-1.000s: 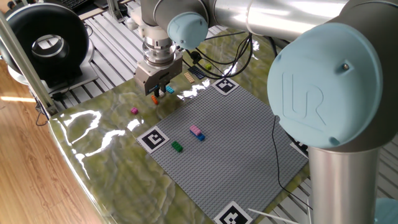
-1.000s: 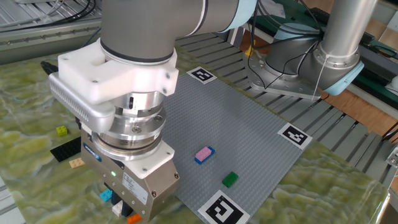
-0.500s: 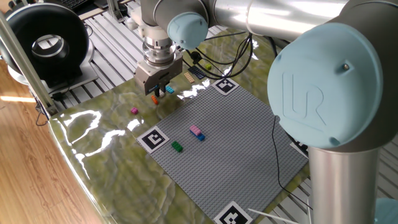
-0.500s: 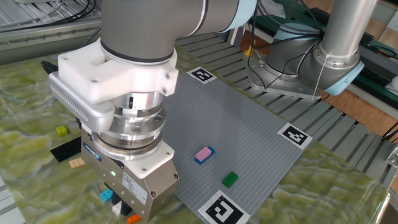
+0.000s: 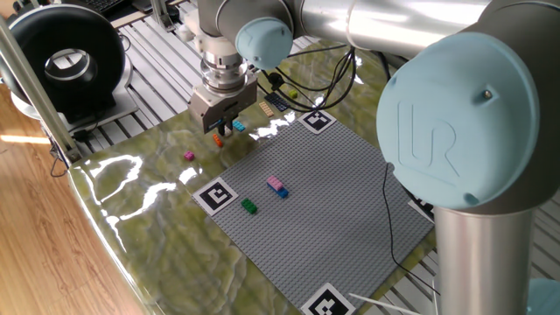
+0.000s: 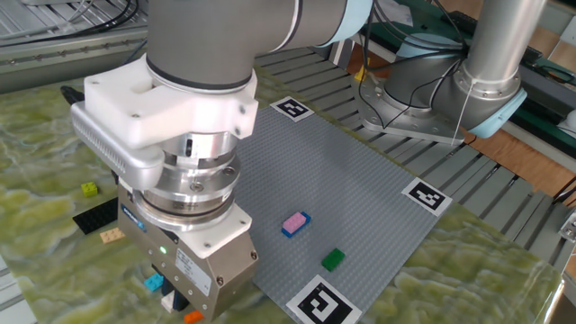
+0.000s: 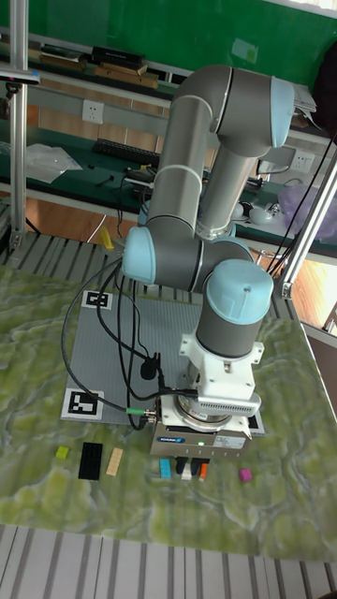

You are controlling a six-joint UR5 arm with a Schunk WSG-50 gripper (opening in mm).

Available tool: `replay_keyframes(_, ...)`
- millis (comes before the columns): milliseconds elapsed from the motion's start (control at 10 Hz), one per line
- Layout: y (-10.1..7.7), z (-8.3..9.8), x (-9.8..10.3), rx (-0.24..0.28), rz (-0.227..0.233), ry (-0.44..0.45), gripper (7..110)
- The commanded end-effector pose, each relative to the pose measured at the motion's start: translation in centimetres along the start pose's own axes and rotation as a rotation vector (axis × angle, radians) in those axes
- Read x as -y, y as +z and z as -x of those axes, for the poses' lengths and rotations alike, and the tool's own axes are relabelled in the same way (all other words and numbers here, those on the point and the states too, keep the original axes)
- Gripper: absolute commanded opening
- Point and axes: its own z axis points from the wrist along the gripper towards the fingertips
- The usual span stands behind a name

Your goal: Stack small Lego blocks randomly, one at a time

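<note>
My gripper [image 5: 219,131] hangs low over the green marbled table, just off the grey baseplate [image 5: 332,192]. A small orange block [image 5: 218,139] [image 6: 193,317] [image 7: 202,471] lies right at the fingertips. The fingers do not clasp it. A cyan block [image 5: 238,126] [image 6: 155,283] [image 7: 166,467] sits close beside the gripper [image 7: 190,465], and a whitish piece [image 7: 186,474] shows between the tips. A magenta block [image 5: 188,156] [image 7: 245,474] lies further out. On the baseplate stand a pink block on a blue one [image 5: 276,185] [image 6: 295,223] and a green block [image 5: 248,206] [image 6: 333,259].
A yellow-green block [image 6: 89,189], a black flat plate [image 6: 94,214] and a tan piece [image 6: 112,235] lie left of the gripper. Marker tags [image 5: 215,195] mark the baseplate corners. A black cable [image 5: 389,210] trails over the plate. The table edge [image 5: 105,227] runs nearby.
</note>
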Motion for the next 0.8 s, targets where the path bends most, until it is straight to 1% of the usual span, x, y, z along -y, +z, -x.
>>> replay_keyframes(0, -0.5, 0.2, 0.0, 0.002, 0.008, 0.013, 7)
replay_keyframes(100, -1.2, 0.4, 0.1, 0.009, 0.009, 0.008, 7)
replay_keyframes(200, -2.3, 0.6, 0.2, 0.004, 0.007, 0.009, 7)
replay_keyframes(400, -5.1, 0.9, 0.5, -0.021, -0.006, 0.003, 7)
replay_keyframes(600, -7.7, 2.0, 0.7, -0.029, -0.009, -0.023, 7)
replay_keyframes(700, -8.3, 2.5, 1.3, -0.025, -0.027, -0.041, 7)
